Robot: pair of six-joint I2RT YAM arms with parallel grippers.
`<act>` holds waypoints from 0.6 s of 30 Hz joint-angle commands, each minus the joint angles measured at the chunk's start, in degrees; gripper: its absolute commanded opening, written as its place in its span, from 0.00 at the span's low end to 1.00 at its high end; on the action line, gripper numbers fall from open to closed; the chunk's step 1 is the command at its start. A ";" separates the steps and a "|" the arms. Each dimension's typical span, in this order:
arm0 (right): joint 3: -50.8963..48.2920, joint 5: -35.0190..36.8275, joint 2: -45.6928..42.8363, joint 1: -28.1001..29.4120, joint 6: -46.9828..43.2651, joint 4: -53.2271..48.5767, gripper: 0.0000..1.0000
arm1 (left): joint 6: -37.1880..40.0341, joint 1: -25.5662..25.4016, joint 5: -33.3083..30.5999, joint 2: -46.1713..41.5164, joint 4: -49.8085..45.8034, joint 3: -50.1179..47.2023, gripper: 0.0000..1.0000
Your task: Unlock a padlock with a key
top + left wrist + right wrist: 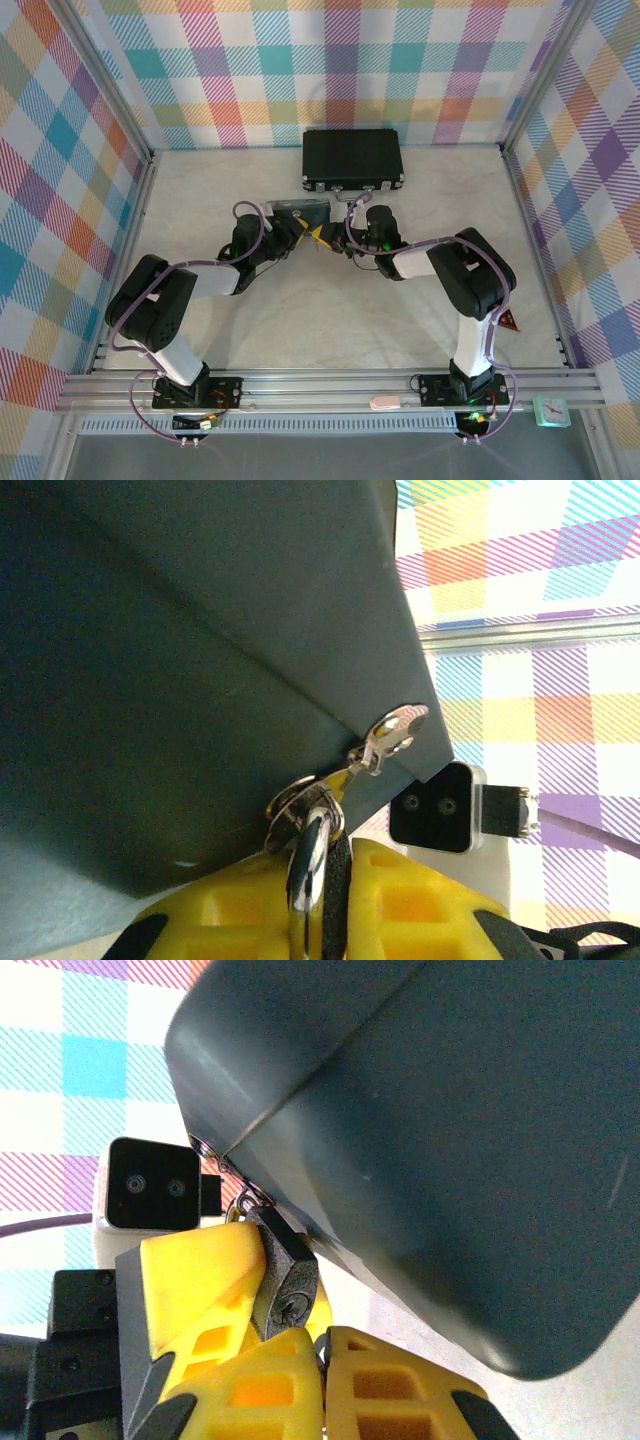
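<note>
Up close, from the right wrist, the right gripper (322, 1365) has its yellow fingers drawn narrow, tips almost meeting just under the padlock (285, 1280). We judge that it carries the key, but the seam is too tight and dark for us to tell whether anything is pinched there.

The padlock's dark body tilts with its keyhole (291, 1308) turned down toward those tips, presumably so a key can go in from below. The left gripper (330, 880) is clamped on the padlock. From its wrist, the silvery shackle (308, 870) rises from between its fingers to a small metal clasp (392, 732) on the blue-grey tin (450, 1160). The hold looks meant to stop the lock swinging on its clasp (a loose lock would dodge any key).

Room to move is tight. The tin's rounded wall overhangs both grippers, and the left finger crowds the lock's side. The free approach is from below and toward the near side.

Farther out, from above, both arms meet mid-table (330, 330), which has bare surface toward the near edge. The black briefcase (352, 160) sits just beyond the tin, closing off the far side.
</note>
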 commanded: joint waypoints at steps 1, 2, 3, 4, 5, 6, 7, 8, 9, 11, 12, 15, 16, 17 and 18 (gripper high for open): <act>4.14 2.09 0.01 2.27 -2.58 -0.58 0.00 | 0.21 -6.17 20.75 0.64 6.68 2.86 0.00; 4.18 1.83 0.65 2.20 -0.27 0.98 0.00 | 0.44 -6.07 21.50 0.73 6.49 3.02 0.00; 4.38 1.02 1.48 2.03 3.20 3.19 0.00 | 0.90 -6.00 22.13 0.58 5.89 3.13 0.00; 4.73 0.47 2.39 1.76 7.69 5.26 0.00 | 1.63 -5.92 22.60 0.41 4.84 3.24 0.00; 5.04 0.09 3.21 1.38 11.61 6.67 0.00 | 2.44 -5.83 22.87 0.05 3.63 3.25 0.00; 5.28 -0.27 4.13 1.06 16.76 7.80 0.00 | 3.57 -5.77 23.03 -0.59 2.00 3.16 0.00; 5.24 -0.35 4.87 0.95 20.79 10.15 0.00 | 5.01 -5.69 23.03 -1.29 -0.03 3.07 0.00; 5.11 -0.31 5.25 0.87 23.24 12.06 0.00 | 6.42 -5.65 23.18 -1.96 -1.96 3.06 0.00; 5.11 -0.46 5.23 0.97 25.77 12.37 0.00 | 8.26 -5.55 23.19 -2.89 -4.27 3.08 0.00; 4.55 -0.04 4.43 0.91 28.83 12.19 0.00 | 12.00 -5.42 23.02 -4.75 -9.20 3.32 0.00; 4.06 0.50 3.94 0.86 30.01 12.01 0.00 | 13.82 -5.31 22.75 -5.58 -11.74 3.56 0.00; 4.05 0.71 2.91 0.77 28.36 11.49 0.00 | 15.81 -5.12 22.44 -6.60 -14.48 3.72 0.00; 4.29 0.53 2.60 0.77 26.65 10.10 0.00 | 15.41 -5.03 22.35 -6.37 -14.16 3.81 0.00; 4.49 0.51 2.42 0.77 25.17 9.28 0.00 | 14.77 -4.90 22.18 -6.13 -13.42 3.79 0.00; 4.49 0.59 2.27 0.77 23.75 8.58 0.00 | 13.96 -4.72 21.88 -5.84 -12.41 3.72 0.00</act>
